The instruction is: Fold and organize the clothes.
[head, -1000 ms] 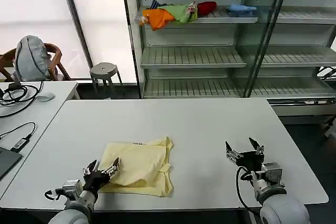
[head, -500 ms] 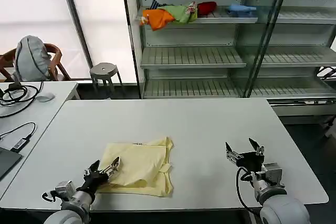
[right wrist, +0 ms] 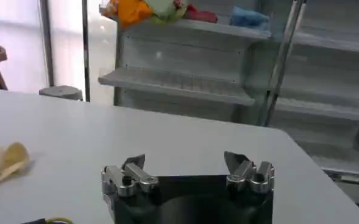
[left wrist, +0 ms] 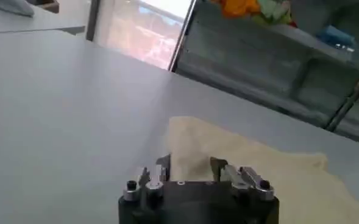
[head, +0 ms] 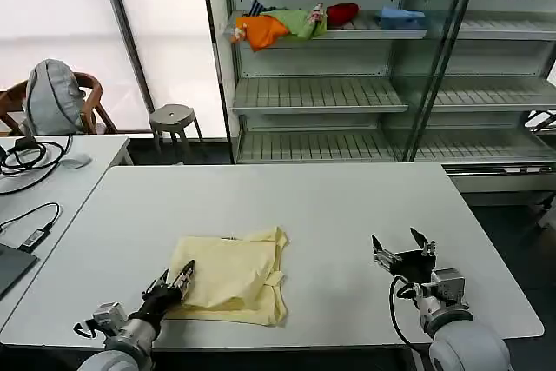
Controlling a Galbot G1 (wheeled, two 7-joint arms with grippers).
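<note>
Lying lower centre on the white table (head: 347, 206), the folded pale yellow cotton T-shirt (head: 230, 275) sits just beyond my left gripper (head: 175, 282), fingers slightly apart. My right gripper (head: 404, 246) waits lower right, spread wide. Bright clothes (head: 291, 22) fill the upper metal shelf (head: 347, 34).

Left gripper (head: 175, 281): black body, silver finger mounts with dark screws. Right gripper (head: 403, 248): identical build, grey rounded wrist housing, looped black cable.

The pale yellow T-shirt (head: 230, 277) is lying folded into a rough rectangle of soft layers on the white tabletop (head: 330, 215), near its front edge and left of centre, with a small dark label showing at its far edge and its right side bunching slightly.
</note>
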